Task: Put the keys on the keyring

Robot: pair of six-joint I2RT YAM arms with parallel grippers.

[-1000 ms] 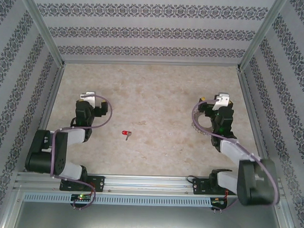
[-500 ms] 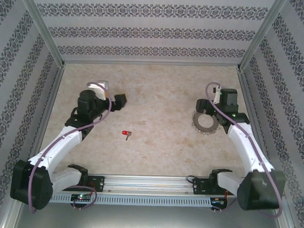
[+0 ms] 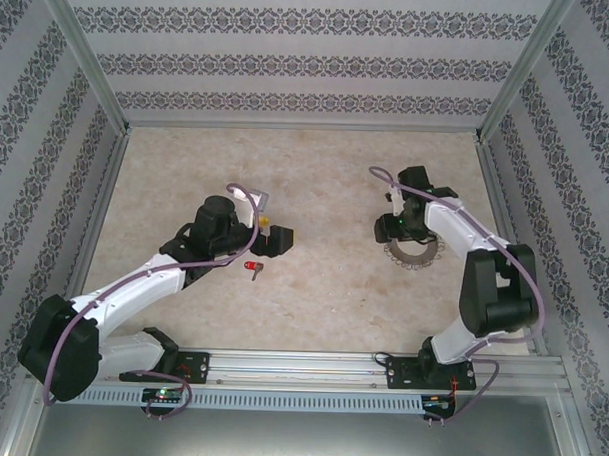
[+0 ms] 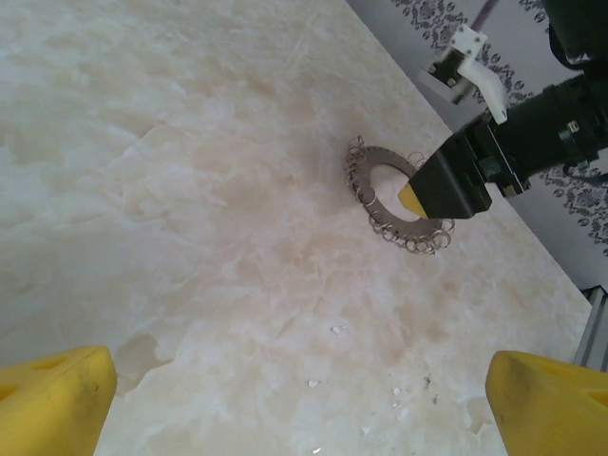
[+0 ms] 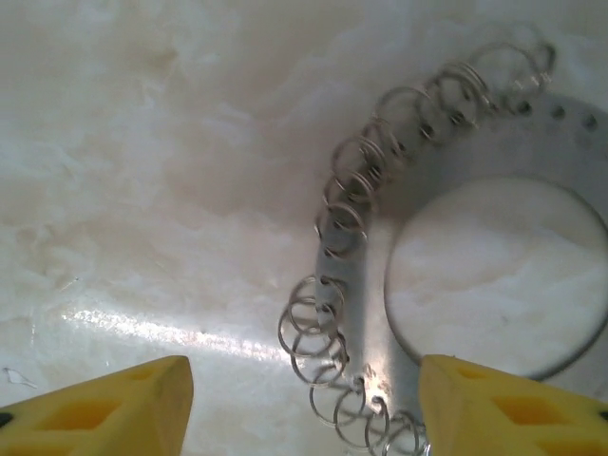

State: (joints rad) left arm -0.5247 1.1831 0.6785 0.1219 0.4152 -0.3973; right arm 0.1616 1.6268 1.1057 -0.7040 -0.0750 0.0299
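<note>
**Left end effector** (image 3: pixel 277 241): jaws spread wide, holding nothing. In the left wrist view its two yellow fingertips (image 4: pixel 55 399) stood at the lower corners of the frame, with bare counter (image 4: pixel 171 190) between them. Seen from above, it hung over the middle of the counter and pointed toward the right side. The key (image 3: pixel 253 268) lay flat on the counter just on the near side of this end effector, its red head leftward and its silver blade toward the near edge. It sat outside the jaws.

**Right end effector** (image 5: pixel 309 408): jaws spread, pinching nothing, and set astride the rim of the keyring (image 5: pixel 369 285). One yellow fingertip stood outside the ring over bare counter. The other (image 5: pixel 513 408) stood over the ring's flat band beside the central hole. The outer pad was clear of the metal; whether the other pad touched it could not be told.

**Keyring**: a flat silver-grey disc with a large round hole and a row of small wire loops (image 5: pixel 332 223) along its outer edge. It lay flat on the right half of the counter, well apart from the key. In the left wrist view one black finger (image 4: pixel 456 180) of the right end effector stood over its right side.

**Surroundings**: patterned walls (image 3: pixel 310 68) closed three sides. An aluminium rail (image 3: pixel 300 363) ran along the near edge and carried both arm bases.
</note>
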